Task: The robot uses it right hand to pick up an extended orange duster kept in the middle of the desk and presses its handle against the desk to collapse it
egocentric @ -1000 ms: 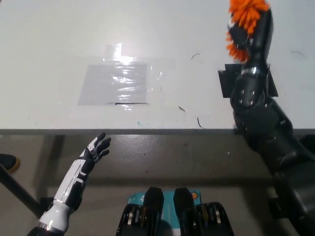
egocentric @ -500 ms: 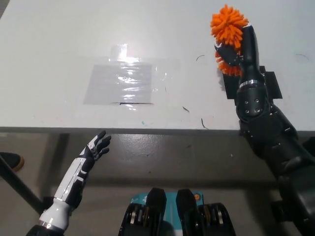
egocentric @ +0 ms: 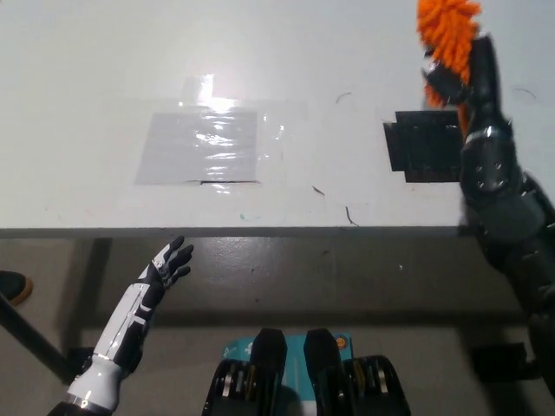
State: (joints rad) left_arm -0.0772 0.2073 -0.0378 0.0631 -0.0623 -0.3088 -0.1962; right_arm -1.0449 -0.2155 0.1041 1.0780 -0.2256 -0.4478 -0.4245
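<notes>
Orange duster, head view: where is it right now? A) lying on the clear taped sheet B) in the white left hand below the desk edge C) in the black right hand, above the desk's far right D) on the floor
C: the orange duster sticks up out of the right hand beyond the black patch; the left hand hangs open below the desk edge.

I see the taped sheet (egocentric: 201,146) left of centre on the desk (egocentric: 104,69), with the square patch (egocentric: 422,146) to its right. My right hand (egocentric: 464,74) is above that patch holding the duster (egocentric: 447,28); my left hand (egocentric: 163,269) hangs below the desk's front edge.
</notes>
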